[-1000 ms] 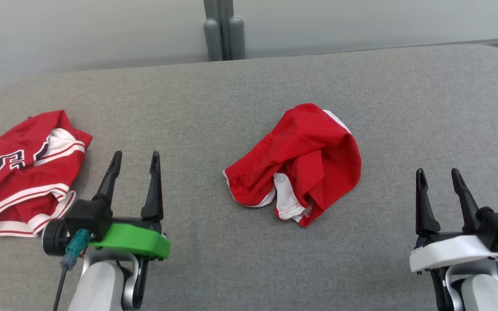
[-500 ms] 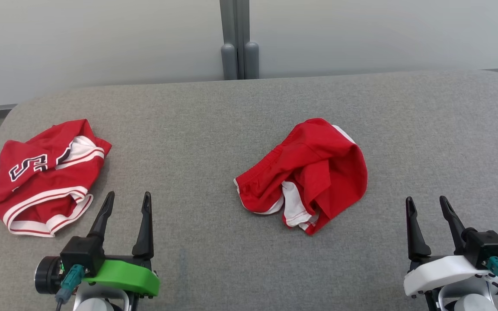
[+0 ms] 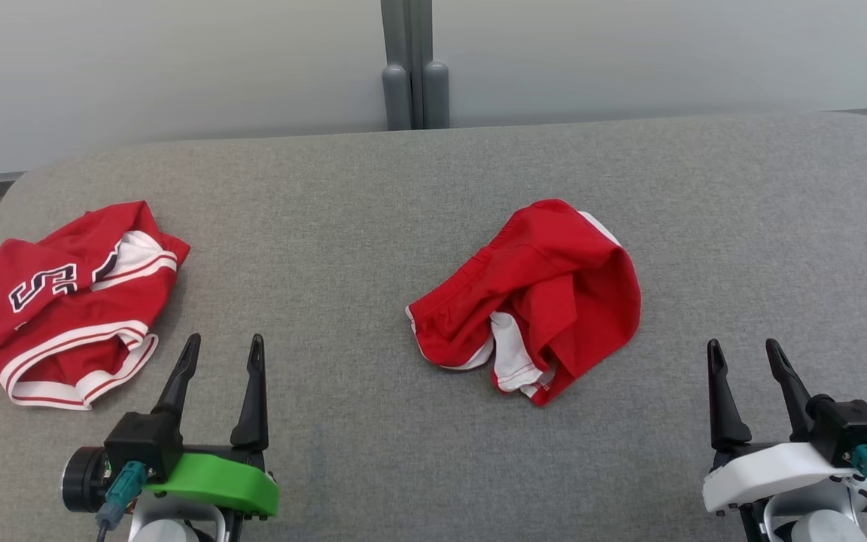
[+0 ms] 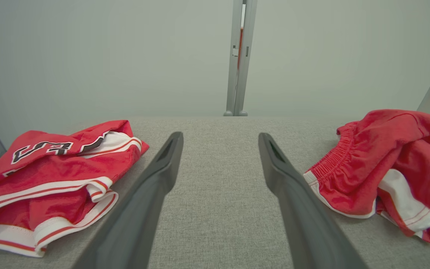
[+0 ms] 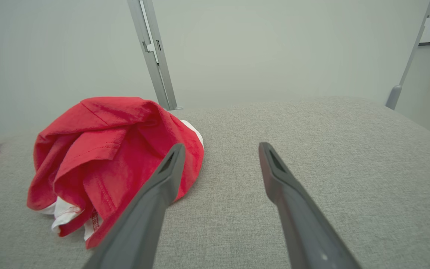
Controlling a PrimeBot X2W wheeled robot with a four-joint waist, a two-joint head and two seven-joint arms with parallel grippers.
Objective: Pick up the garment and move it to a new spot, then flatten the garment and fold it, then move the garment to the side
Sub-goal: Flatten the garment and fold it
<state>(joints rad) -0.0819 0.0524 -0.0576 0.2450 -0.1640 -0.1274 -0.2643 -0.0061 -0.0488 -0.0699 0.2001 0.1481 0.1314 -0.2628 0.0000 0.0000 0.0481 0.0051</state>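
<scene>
A crumpled red garment [image 3: 539, 293] with white trim lies bunched in the middle of the grey table [image 3: 373, 211]. It looks like shorts, with an elastic waistband facing left. My left gripper [image 3: 223, 345] stands open over the near left of the table, well left of the garment [image 4: 386, 164], and nothing is between its fingers [image 4: 220, 140]. My right gripper [image 3: 743, 348] is open at the near right, apart from the garment [image 5: 114, 149], which lies to the left of its empty fingers [image 5: 222, 149].
A second red piece, a jersey [image 3: 76, 293] with white stripes and a dark number, lies crumpled at the table's left edge [image 4: 50, 168]. A grey post [image 3: 412, 75] stands against the pale wall behind the table. Bare grey cloth surrounds the middle garment.
The head camera has moved, so the whole picture sits lower than a second ago. Both garments lie as before, and both grippers stay open in the same stance.
</scene>
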